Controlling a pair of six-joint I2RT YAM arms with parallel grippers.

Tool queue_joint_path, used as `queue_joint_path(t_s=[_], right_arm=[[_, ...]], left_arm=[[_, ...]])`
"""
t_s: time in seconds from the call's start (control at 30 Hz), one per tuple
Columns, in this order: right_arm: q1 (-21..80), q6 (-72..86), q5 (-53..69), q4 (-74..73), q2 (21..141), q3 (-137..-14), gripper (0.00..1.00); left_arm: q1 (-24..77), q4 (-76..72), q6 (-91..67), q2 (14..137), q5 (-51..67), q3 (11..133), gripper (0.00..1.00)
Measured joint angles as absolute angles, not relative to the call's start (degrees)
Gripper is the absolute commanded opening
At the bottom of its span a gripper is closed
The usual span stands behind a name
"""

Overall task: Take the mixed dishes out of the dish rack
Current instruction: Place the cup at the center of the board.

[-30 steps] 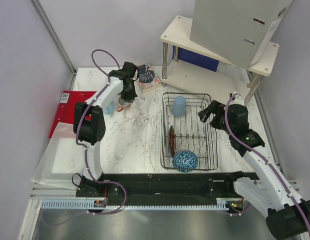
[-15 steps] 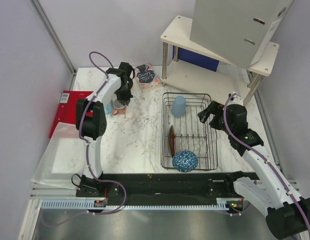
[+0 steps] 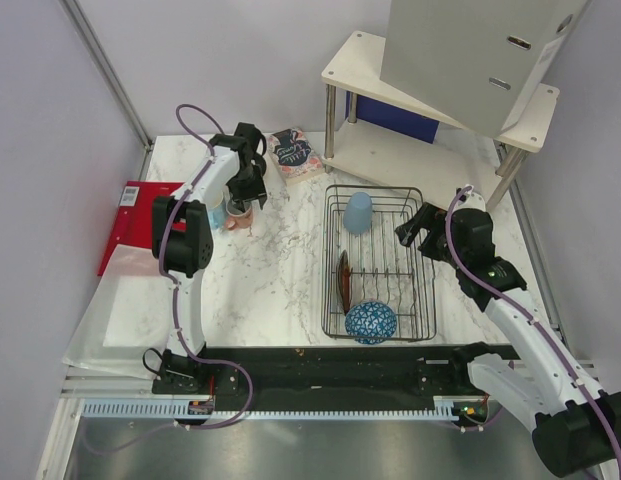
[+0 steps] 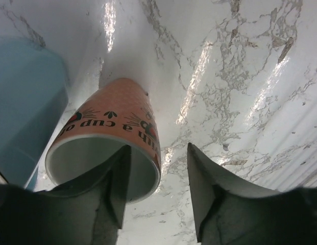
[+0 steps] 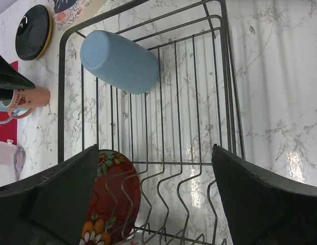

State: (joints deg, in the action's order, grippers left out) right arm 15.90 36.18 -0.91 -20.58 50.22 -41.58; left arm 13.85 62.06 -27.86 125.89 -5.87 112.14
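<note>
The black wire dish rack (image 3: 326,262) holds a light-blue cup (image 3: 358,212) upside down, an upright dark red-brown flowered plate (image 3: 343,282) and a blue-and-white bowl (image 3: 371,322). A salmon-pink mug (image 3: 239,212) stands on the marble beside a second light-blue cup (image 3: 219,213). My left gripper (image 4: 158,148) is open over the mug (image 4: 112,130). One finger is inside the rim and the other is outside, apart from the wall. My right gripper (image 5: 155,148) hangs open above the rack (image 5: 224,76), with nothing between its fingers. A black plate (image 5: 33,31) lies on a yellowish one.
A white two-tier shelf (image 3: 430,110) with metal legs stands behind the rack, under a grey box. A patterned booklet (image 3: 293,152) lies at the back, and a red folder (image 3: 130,215) at the table's left edge.
My left gripper has shifted slightly left with the mug, set it beside the light-blue cup and opened its jaws. The right arm has barely moved.
</note>
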Motion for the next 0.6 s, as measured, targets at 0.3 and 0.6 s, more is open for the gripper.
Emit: queue_joint_path(t_s=[0.3, 0.6], right_arm=[[15.9, 36.2, -0.9, -20.6, 50.5, -41.6, 0.98], [16.0, 35.3, -1.2, -20.1, 53.6, -41.6, 0.98]], left_arm=[[13.8, 63.0, -27.8, 124.3, -5.9, 117.2, 0.77], [18.7, 58.0, -27.7, 109.0, -6.0, 115.4, 0.77]])
